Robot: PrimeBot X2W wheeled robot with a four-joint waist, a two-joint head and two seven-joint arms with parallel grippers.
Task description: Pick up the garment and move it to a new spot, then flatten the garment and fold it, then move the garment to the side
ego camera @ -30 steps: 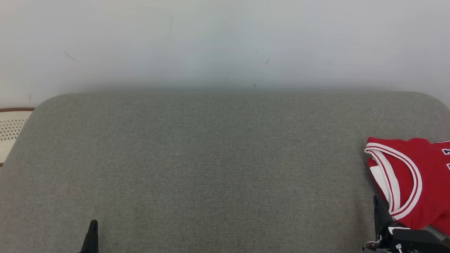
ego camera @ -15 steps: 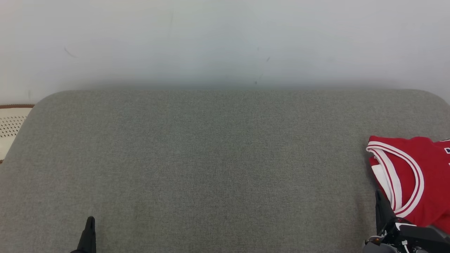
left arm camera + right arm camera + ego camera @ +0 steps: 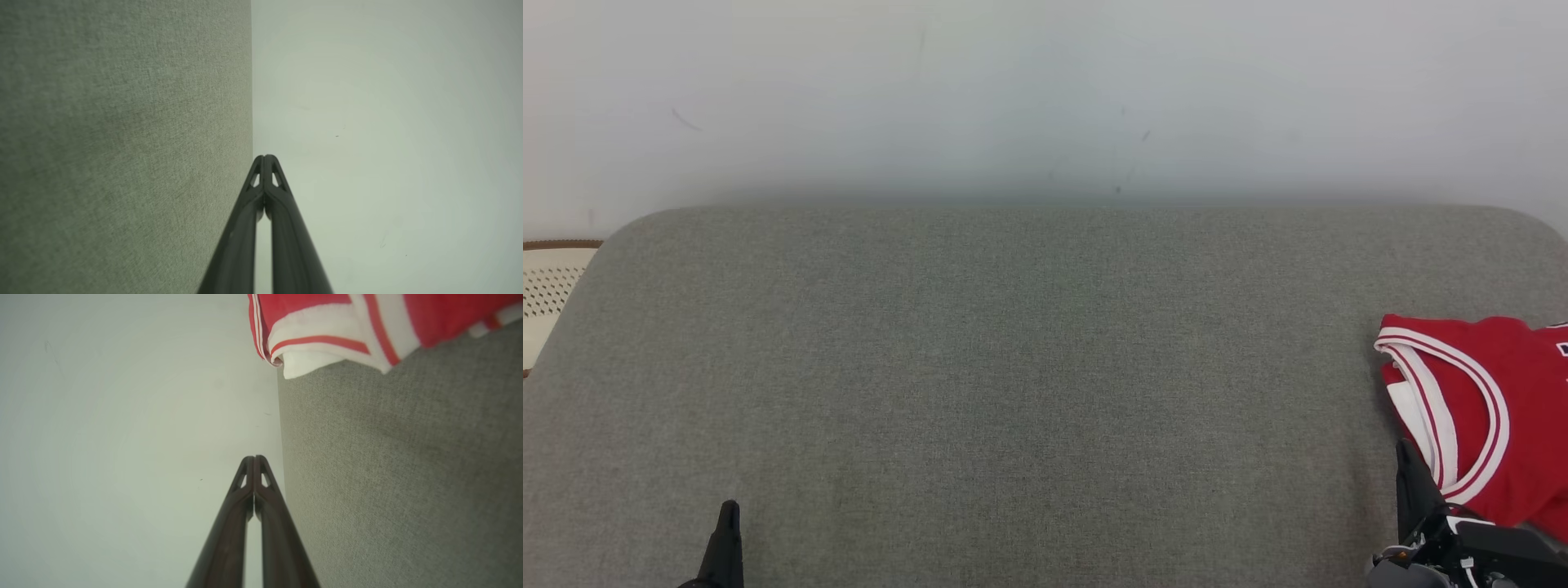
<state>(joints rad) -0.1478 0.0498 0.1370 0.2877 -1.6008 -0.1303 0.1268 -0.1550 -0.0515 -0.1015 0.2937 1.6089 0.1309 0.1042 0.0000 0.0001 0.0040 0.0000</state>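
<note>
The garment is a red jersey with white and red trim, folded, lying at the right edge of the grey cushioned surface. It also shows at the top of the right wrist view, garment. My right gripper is shut and empty, its tip just left of the garment's near edge; in its own view the right gripper has its fingertips pressed together. My left gripper is shut and empty at the lower left, apart from the garment, and the left gripper shows closed tips.
A pale wall rises behind the grey surface. A white perforated object with a brown rim sits beyond the surface's left edge. A wide stretch of bare grey fabric lies between the two grippers.
The head view has shifted slightly, so the surface and garment sit a little higher in the picture. Both grippers stay shut; the garment lies as before.
</note>
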